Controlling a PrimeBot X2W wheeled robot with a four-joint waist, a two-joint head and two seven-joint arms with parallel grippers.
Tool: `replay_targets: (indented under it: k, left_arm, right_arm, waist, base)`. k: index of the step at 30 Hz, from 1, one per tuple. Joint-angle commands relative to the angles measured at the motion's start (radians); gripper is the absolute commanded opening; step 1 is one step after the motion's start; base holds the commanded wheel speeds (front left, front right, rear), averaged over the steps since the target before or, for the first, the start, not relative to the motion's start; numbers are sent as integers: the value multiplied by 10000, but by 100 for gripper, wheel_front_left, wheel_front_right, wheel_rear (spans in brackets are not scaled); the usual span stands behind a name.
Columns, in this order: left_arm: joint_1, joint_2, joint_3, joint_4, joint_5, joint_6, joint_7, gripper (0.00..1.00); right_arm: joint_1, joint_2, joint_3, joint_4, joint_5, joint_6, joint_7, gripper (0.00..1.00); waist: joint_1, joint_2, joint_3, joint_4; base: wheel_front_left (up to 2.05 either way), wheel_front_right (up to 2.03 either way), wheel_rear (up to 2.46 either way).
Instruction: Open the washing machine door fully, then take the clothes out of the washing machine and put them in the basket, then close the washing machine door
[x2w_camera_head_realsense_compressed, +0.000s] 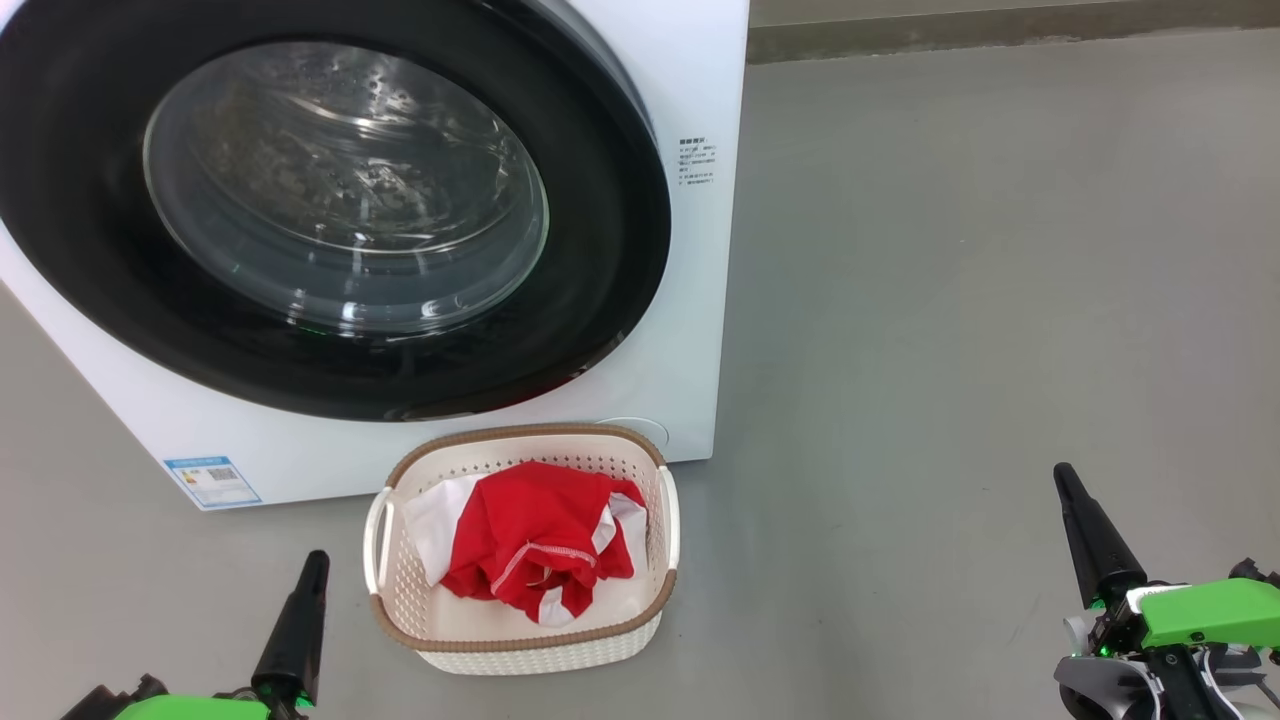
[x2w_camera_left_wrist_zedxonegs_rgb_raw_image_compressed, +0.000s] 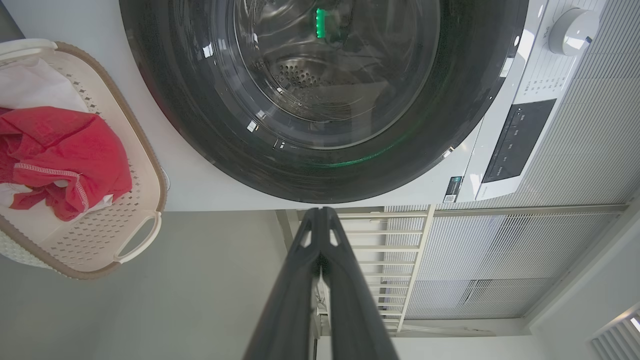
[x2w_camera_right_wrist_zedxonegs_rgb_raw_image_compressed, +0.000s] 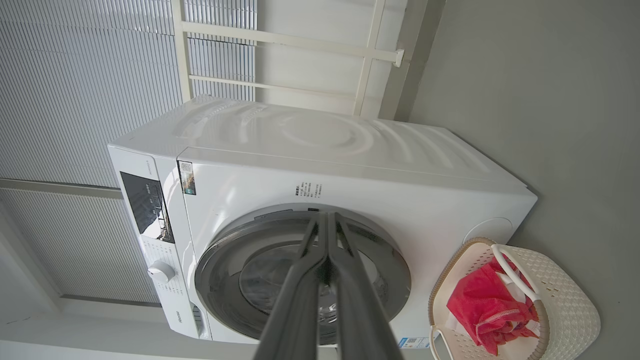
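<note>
Washing machine door (x2w_camera_head_realsense_compressed: 80, 260) is sitting shut against the washing machine (x2w_camera_head_realsense_compressed: 690, 330) at the far left of the floor (x2w_camera_head_realsense_compressed: 950, 300): rigid, glossy, probably best pulled at its rim edge. Left gripper (x2w_camera_head_realsense_compressed: 316, 562) is hovering empty, fingers pressed together; clothes (x2w_camera_head_realsense_compressed: 520, 540), soft and light, pinchable at any raised fold, are lying in the basket (x2w_camera_head_realsense_compressed: 525, 432) mid-floor; right gripper (x2w_camera_head_realsense_compressed: 1063, 477) is hovering likewise closed, empty.

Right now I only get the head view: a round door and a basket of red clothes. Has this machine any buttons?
Observer: Yes; the right wrist view shows a white dial on the front of the washing machine.
Operator: What's behind it?
Observer: A white rack against a ribbed wall.
Operator: Are the pincers open?
Observer: No; the wrist views show the left gripper and right gripper with fingers pressed together.
</note>
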Motion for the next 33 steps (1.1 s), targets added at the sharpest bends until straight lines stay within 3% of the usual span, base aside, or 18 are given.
replay_targets:
  k: [1,33]
  left_arm:
    - [-413,183,263,-206,-72,-69,35,0]
    - [-413,183,262,-207,-72,-69,34,0]
  right_arm:
    - [-415,-55,146,-246,-8,-6,70,0]
    - [-416,-52,141,-246,-13,-6,74,0]
  waist:
    - [0,0,0,0]
    - [0,0,0,0]
  base:
    - [0,0,0]
    - [0,0,0]
